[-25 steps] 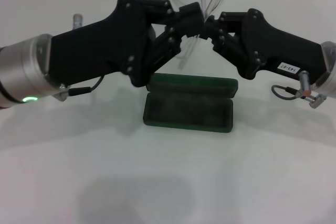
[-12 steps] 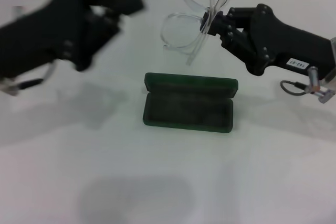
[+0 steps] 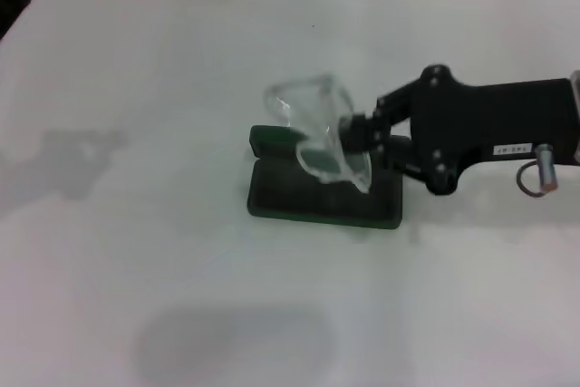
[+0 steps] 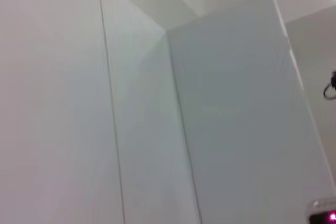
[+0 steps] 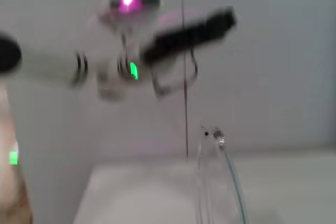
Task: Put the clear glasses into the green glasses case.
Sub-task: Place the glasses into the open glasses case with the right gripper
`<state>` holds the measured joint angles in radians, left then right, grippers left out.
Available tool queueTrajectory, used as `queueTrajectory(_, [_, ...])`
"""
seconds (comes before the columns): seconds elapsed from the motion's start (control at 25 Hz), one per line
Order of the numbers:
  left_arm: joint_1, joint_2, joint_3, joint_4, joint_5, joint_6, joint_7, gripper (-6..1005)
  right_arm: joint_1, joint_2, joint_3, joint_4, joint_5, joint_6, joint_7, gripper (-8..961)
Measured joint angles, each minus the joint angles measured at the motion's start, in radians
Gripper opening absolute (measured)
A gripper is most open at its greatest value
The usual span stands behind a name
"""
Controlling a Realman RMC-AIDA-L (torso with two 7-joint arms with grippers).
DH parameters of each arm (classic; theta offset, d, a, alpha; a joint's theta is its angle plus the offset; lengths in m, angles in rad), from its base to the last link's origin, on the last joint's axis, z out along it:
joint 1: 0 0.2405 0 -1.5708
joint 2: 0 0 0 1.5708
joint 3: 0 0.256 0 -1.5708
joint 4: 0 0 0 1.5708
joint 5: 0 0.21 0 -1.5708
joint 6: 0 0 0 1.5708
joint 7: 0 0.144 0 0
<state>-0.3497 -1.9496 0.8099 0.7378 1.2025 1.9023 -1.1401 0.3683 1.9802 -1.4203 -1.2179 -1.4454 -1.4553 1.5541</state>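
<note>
White surface [image 3: 181, 296] stretches wide in front of me, and the green glasses case [image 3: 290, 198] lies open in the middle of it, dark lining up, lid hinged back. My right gripper [image 3: 352, 138] reaches in from the right, closed on the clear glasses [image 3: 313, 129] at one end, holding them well above the case's middle and left part. My left gripper is barely in frame at the far left corner; I cannot tell how it stands. The glasses look featherlight, slick and springy, a one-piece curved lens, fully see-through. They appear tilted, though the transparency makes that hard to read. An end grip suits them: thin plastic, easily flexed or scratched.
</note>
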Motion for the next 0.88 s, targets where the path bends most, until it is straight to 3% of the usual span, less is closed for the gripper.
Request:
queueTrajectory(0.16, [0.004, 0.000, -0.004, 0.028, 0.056, 0.004, -0.037, 84, 0.012, 0.018, 0.027, -0.168, -0.211, -0.036, 0.218, 56])
queueTrajectory(0.24, [0.002, 0.000, -0.005, 0.030, 0.072, 0.005, -0.044, 85, 0.073, 0.031, 0.021, -0.301, -0.409, -0.101, 0.430, 56])
queueTrajectory(0.4, [-0.006, -0.004, -0.006, 0.032, 0.148, -0.003, -0.087, 85, 0.165, 0.037, -0.062, -0.405, -0.628, -0.151, 0.637, 56])
queueTrajectory(0.64, [0.007, -0.028, -0.039, 0.023, 0.180, -0.043, -0.114, 85, 0.267, 0.040, -0.189, -0.420, -0.799, -0.172, 0.764, 57])
queueTrajectory(0.72, [0.008, -0.032, -0.041, 0.023, 0.186, -0.044, -0.112, 85, 0.352, 0.045, -0.280, -0.394, -0.929, -0.162, 0.854, 57])
queueTrajectory(0.88, [0.013, -0.045, -0.044, 0.023, 0.197, -0.044, -0.106, 85, 0.408, 0.047, -0.345, -0.353, -1.002, -0.138, 0.909, 57])
